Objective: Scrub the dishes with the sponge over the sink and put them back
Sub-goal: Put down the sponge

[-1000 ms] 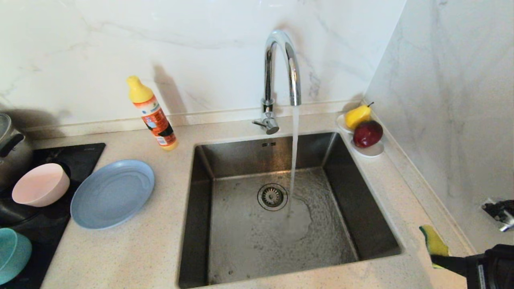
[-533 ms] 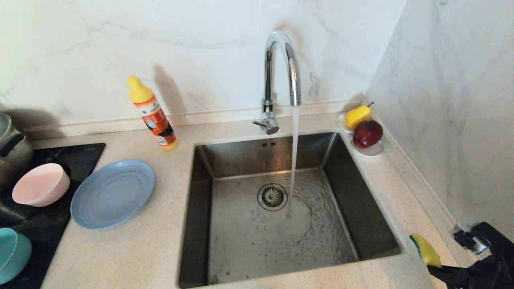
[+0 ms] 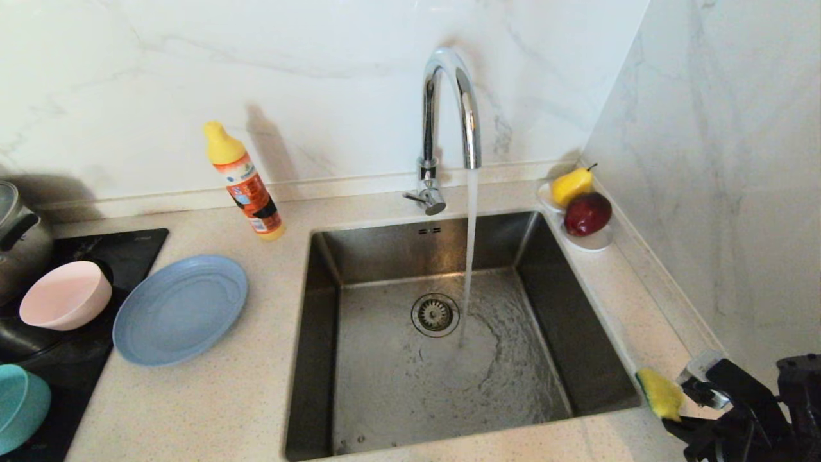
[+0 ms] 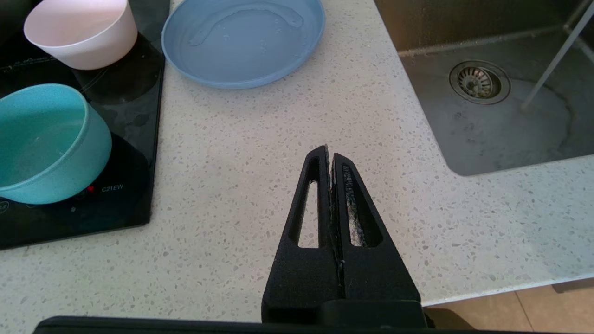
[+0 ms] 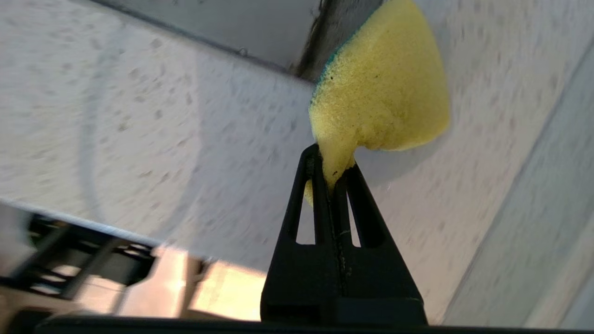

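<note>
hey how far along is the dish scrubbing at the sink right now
Early or late, I can't tell which. The tap runs into the sink. In hand: the right gripper is shut on the sponge, at the counter's near right corner. The plate, pink bowl and teal bowl sit at the left, none over the sink; the plate looks wet. The left gripper is shut, empty.

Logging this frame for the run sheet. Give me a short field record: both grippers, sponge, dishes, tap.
right gripper: shut on the yellow sponge with green scouring side, over the speckled counter at the steel sink's near right corner
left gripper: shut, empty, above the counter
grey-blue round plate: on the counter left of the sink
pale pink bowl: on the black cooktop
teal bowl: on the cooktop
chrome arched tap: running into the sink
</note>
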Tool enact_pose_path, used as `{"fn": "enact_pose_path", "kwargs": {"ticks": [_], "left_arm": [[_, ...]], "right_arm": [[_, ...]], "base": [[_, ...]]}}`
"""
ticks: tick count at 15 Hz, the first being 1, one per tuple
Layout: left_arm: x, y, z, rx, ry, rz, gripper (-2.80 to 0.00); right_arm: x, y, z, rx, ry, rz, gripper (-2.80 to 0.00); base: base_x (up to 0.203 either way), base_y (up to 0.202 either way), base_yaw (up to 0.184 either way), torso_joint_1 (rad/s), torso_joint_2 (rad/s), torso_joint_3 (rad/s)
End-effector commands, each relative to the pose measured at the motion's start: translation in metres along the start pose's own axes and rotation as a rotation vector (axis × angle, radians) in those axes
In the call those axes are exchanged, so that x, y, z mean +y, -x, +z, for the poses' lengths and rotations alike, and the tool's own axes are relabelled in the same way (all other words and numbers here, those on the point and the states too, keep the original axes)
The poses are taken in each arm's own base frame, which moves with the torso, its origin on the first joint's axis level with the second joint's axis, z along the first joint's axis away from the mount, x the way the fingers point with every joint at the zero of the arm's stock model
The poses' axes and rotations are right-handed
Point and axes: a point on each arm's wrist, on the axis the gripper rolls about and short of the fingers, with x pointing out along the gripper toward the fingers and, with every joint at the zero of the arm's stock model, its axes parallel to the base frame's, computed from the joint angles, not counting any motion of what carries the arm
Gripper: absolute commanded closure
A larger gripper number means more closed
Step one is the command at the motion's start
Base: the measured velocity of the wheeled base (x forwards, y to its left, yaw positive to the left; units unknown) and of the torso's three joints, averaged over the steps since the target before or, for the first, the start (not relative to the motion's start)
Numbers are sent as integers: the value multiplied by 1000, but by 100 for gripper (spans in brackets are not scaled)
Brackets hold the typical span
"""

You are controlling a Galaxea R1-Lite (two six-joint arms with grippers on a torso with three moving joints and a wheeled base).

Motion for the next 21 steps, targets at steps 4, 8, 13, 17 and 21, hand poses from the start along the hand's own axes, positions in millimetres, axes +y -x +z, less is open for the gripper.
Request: {"fn": "enact_pose_path", "kwargs": {"ticks": [4,8,13,17,21], "left_arm": [[0,0,0,3,-1,0,0],[0,0,0,3,-1,0,0],[0,0,0,2,-1,0,0],[0,0,0,4,-1,-1,0],[0,0,0,2,-1,0,0]], "right_arm": [[-1,-18,0,24,109,-39,0],[-2,-22,6,11,169,-111,0],[-2,-28,7,27,179,-133,0],[-5,-33,14,5,178,-146,0],[-6,-35,13,20,175,-153,0]], "base": [[0,0,0,0,0,0],[0,0,0,0,0,0],[0,0,0,0,0,0],[0,0,0,0,0,0],[0,0,0,0,0,0]]}}
